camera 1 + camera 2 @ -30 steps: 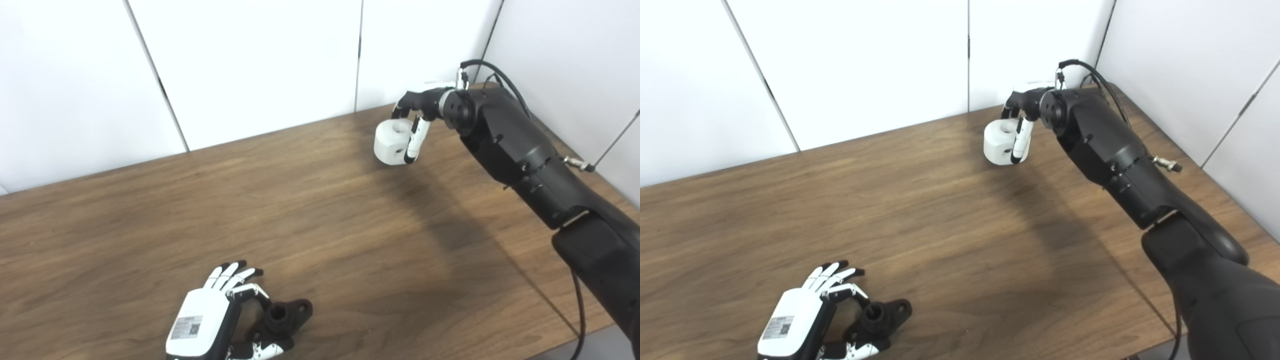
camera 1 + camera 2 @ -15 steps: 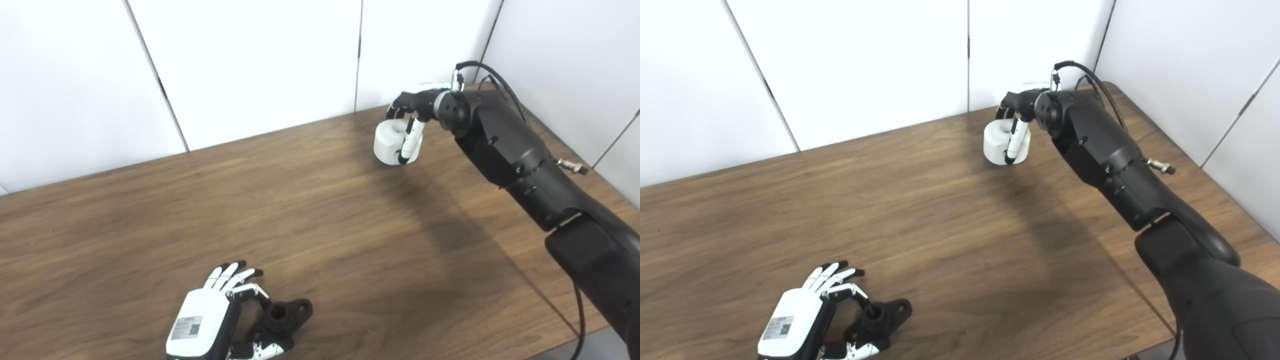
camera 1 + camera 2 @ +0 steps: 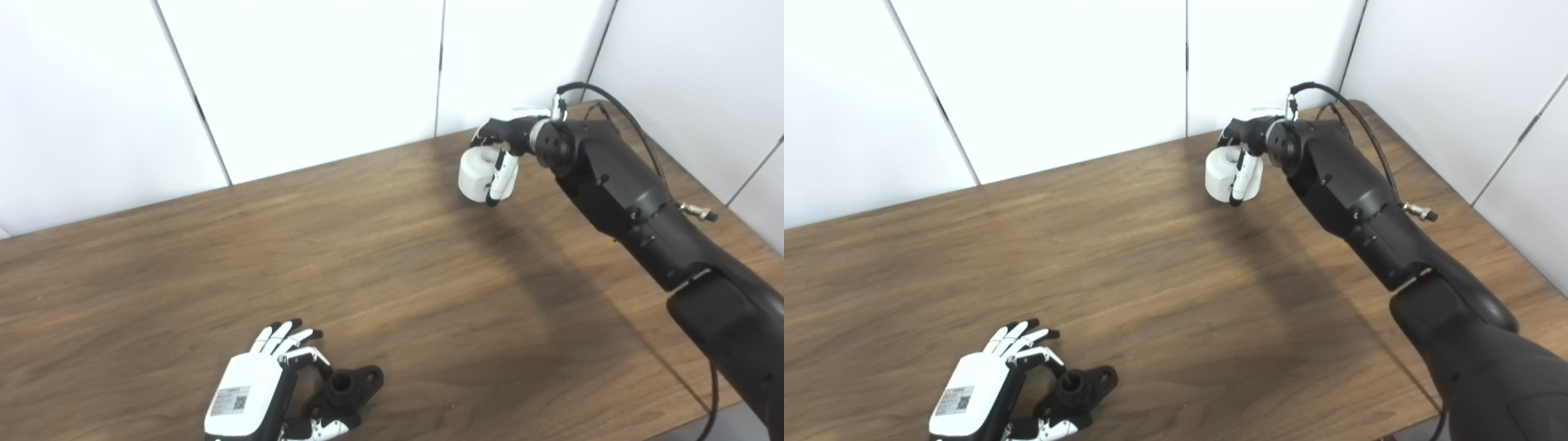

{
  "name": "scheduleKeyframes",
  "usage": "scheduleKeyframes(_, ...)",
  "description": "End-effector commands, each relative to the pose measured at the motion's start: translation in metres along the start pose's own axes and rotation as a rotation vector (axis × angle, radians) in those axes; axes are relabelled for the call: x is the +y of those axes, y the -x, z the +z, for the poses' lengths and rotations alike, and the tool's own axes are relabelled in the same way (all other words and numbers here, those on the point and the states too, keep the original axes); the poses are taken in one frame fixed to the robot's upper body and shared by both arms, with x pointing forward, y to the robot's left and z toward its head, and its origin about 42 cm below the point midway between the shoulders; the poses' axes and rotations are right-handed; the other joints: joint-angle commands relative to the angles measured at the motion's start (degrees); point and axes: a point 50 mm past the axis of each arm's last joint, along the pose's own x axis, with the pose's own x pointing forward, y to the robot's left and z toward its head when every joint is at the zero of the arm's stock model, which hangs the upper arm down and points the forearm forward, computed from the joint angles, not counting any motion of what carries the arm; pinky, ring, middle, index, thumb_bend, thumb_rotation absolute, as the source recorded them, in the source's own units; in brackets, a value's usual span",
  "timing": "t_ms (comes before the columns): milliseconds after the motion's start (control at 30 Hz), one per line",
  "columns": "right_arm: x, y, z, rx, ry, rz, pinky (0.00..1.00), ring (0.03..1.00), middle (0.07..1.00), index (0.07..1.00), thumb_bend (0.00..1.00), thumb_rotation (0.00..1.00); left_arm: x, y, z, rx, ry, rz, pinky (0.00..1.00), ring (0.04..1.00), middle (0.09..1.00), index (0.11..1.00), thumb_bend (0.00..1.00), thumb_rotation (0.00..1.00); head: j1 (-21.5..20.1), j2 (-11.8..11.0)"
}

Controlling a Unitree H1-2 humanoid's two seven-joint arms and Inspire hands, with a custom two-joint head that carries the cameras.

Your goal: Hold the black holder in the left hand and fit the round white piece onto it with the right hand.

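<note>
gripping the round white plastic piece [image 3: 479, 174] near the wooden table's [image 3: 380, 257] far-right corner, the right hand [image 3: 503, 136] should lift straight up; the left hand [image 3: 269, 392] curls loosely beside the black holder [image 3: 344, 392].

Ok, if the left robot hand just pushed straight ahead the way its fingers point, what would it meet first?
Nothing soon: ahead of the left robot hand lies only bare table, then the white wall. The black holder sits beside it, out of line, though depth is uncertain.

White round piece [image 3: 478, 174], black holder [image 3: 343, 392], brown wood-grain table [image 3: 367, 257]
</note>
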Motion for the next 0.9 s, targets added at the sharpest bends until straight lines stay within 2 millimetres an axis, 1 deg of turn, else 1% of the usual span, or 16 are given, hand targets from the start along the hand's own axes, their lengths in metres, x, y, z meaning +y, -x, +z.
scheduleKeyframes(0,-0.0304,0.005,-0.0009,0.008,-0.012,-0.094,0.94,0.833,0.791,0.782,0.88,0.14,-0.0309,0.0161,-0.0103,0.084,-0.042,-0.199,0.96,0.921,0.826,0.491,0.52,0.07,0.1,0.1)
scheduleKeyframes(67,-0.0304,0.0052,-0.0009,0.01,-0.009,-0.091,0.94,0.833,0.802,0.778,0.88,0.13,-0.0306,0.0159,-0.01,0.085,-0.04,-0.199,0.95,0.921,0.827,0.491,0.52,0.07,0.1,0.1)
scheduleKeyframes(233,-0.0302,0.0053,-0.0008,0.011,-0.007,-0.086,0.94,0.833,0.79,0.776,0.88,0.12,-0.0299,0.0157,-0.0096,0.087,-0.036,-0.198,0.96,0.921,0.826,0.49,0.52,0.07,0.2,0.2)
scheduleKeyframes(333,-0.0295,0.0068,0.0007,0.004,-0.008,-0.079,0.97,0.834,0.788,0.779,0.87,0.11,-0.0293,0.0154,-0.0092,0.087,-0.038,-0.198,0.95,0.92,0.825,0.49,0.52,0.07,0.2,0.4)
scheduleKeyframes(433,-0.0277,0.0073,0.0017,0.0,0.004,-0.076,0.95,0.809,0.78,0.781,0.87,0.11,-0.0292,0.0153,-0.0092,0.087,-0.037,-0.196,0.96,0.921,0.825,0.49,0.52,0.07,0.2,0.5)
scheduleKeyframes(533,-0.026,0.0077,0.0021,-0.003,0.011,-0.076,0.93,0.802,0.795,0.771,0.87,0.11,-0.0293,0.0152,-0.0094,0.088,-0.037,-0.195,0.96,0.92,0.824,0.49,0.52,0.07,0.2,0.5)
scheduleKeyframes(633,-0.0255,0.0068,0.0024,0.003,0.011,-0.071,0.96,0.803,0.791,0.768,0.87,0.12,-0.0286,0.0147,-0.0091,0.09,-0.04,-0.198,0.96,0.92,0.825,0.49,0.52,0.07,0.1,0.6)
scheduleKeyframes(667,-0.0252,0.0068,0.0027,0.001,0.007,-0.073,0.93,0.787,0.773,0.766,0.87,0.12,-0.0285,0.0146,-0.009,0.092,-0.038,-0.199,0.96,0.92,0.826,0.49,0.52,0.07,0.1,0.7)
scheduleKeyframes(733,-0.0245,0.007,0.003,-0.007,0.0,-0.075,0.74,0.723,0.739,0.76,0.87,0.1,-0.0283,0.0146,-0.0089,0.093,-0.035,-0.198,0.96,0.922,0.826,0.49,0.52,0.07,0.1,0.7)
scheduleKeyframes(767,-0.0241,0.0069,0.0033,-0.009,-0.001,-0.076,0.67,0.697,0.732,0.759,0.86,0.08,-0.0282,0.0145,-0.009,0.093,-0.035,-0.198,0.96,0.92,0.825,0.49,0.52,0.07,0.2,0.7)
scheduleKeyframes(867,-0.0233,0.0067,0.0038,-0.014,-0.003,-0.077,0.61,0.665,0.719,0.754,0.85,0.07,-0.028,0.0144,-0.0089,0.097,-0.036,-0.201,0.96,0.922,0.826,0.49,0.52,0.07,0.2,0.7)
